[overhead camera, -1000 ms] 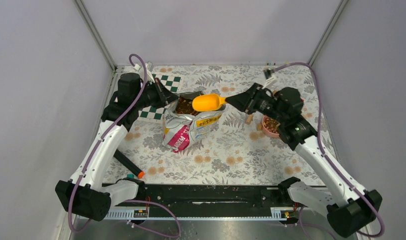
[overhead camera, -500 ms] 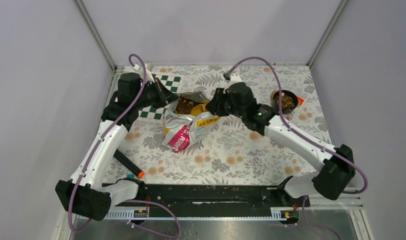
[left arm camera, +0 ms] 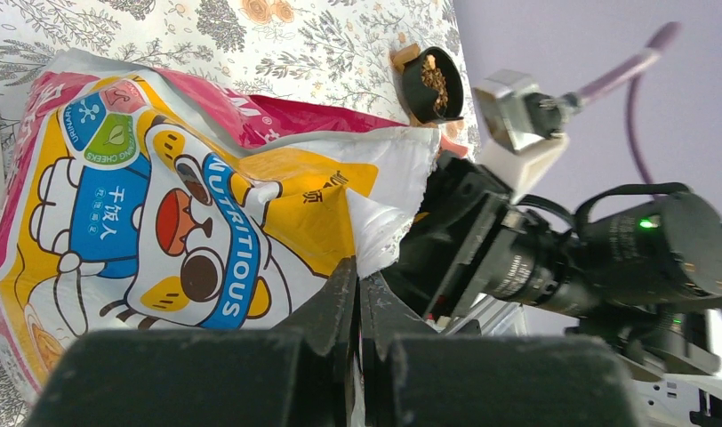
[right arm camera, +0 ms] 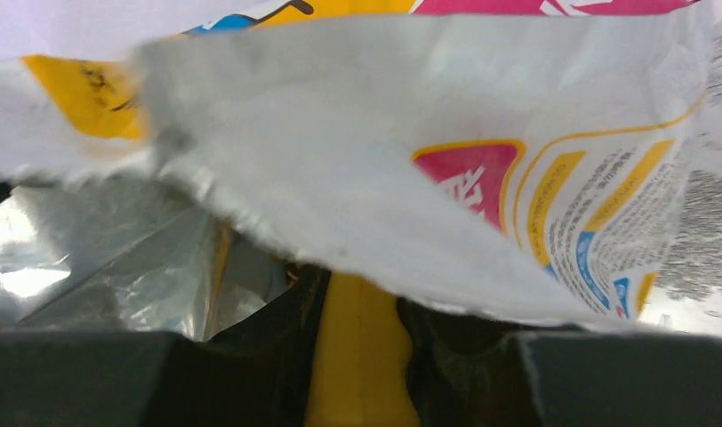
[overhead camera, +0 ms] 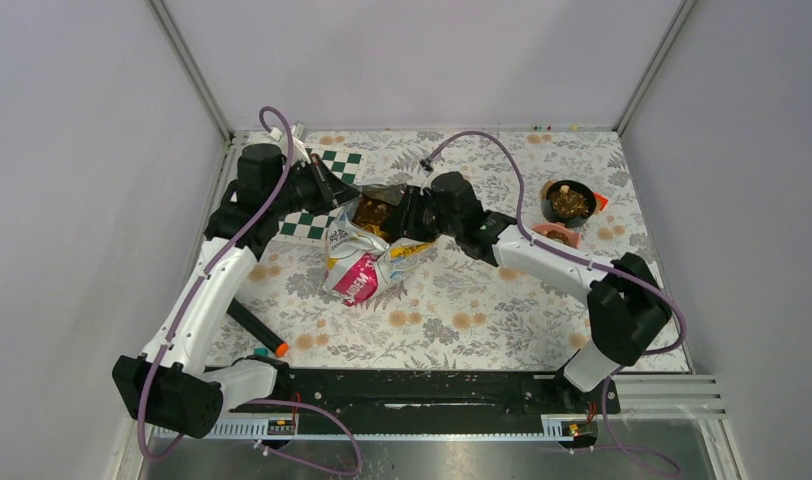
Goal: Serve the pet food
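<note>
The left jaws were pressed together on the torn upper rim of the glossy yellow bag (left arm camera: 162, 205), as the left wrist view showed. The right jaws pinched the yellow handle of a scoop (right arm camera: 362, 356), whose front end was hidden under the bag's silver-lined flap. From above, the bag (overhead camera: 360, 268) sat crumpled just left of the middle of the flowered counter (overhead camera: 462, 310). Its mouth was open, with the two arms meeting over it from either side. The pet food, brown kibble (overhead camera: 370, 212), showed inside that open mouth, just beside the right arm's wrist.

A black bowl (overhead camera: 568, 203) holding brownish pieces stood well apart at the far right, and a pink bowl (overhead camera: 556, 236) lay just nearer to the arms' bases beside it. A green-and-white checkered card (overhead camera: 334, 160) lay behind the left arm. A black marker (overhead camera: 254, 328) with an orange tip rested near the left base.
</note>
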Robot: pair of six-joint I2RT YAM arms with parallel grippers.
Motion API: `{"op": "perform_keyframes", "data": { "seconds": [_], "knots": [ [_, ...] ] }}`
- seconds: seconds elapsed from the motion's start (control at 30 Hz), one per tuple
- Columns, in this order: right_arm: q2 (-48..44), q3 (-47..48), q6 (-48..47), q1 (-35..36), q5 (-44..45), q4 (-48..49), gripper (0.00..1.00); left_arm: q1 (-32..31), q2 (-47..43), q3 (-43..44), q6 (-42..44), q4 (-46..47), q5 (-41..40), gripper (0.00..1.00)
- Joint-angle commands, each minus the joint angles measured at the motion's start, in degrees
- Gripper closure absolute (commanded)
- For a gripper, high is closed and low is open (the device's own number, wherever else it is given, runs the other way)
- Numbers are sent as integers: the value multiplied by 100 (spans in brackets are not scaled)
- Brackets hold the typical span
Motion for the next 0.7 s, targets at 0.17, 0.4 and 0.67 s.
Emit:
{"op": "perform_keyframes", "data": {
  "seconds": [0.17, 0.4, 0.67],
  "knots": [
    [-258, -322, 1549, 83, -1187, 1350, 100, -22, -105, 77, -56, 378, 264, 100],
    [-1218, -565, 1530, -100, -570, 1001, 100, -22, -149, 142, 75, 259, 53, 100],
    [-2083, -727, 1264, -540, -137, 181, 100, -22, -236, 288, 260, 21, -428, 100]
  ]
}}
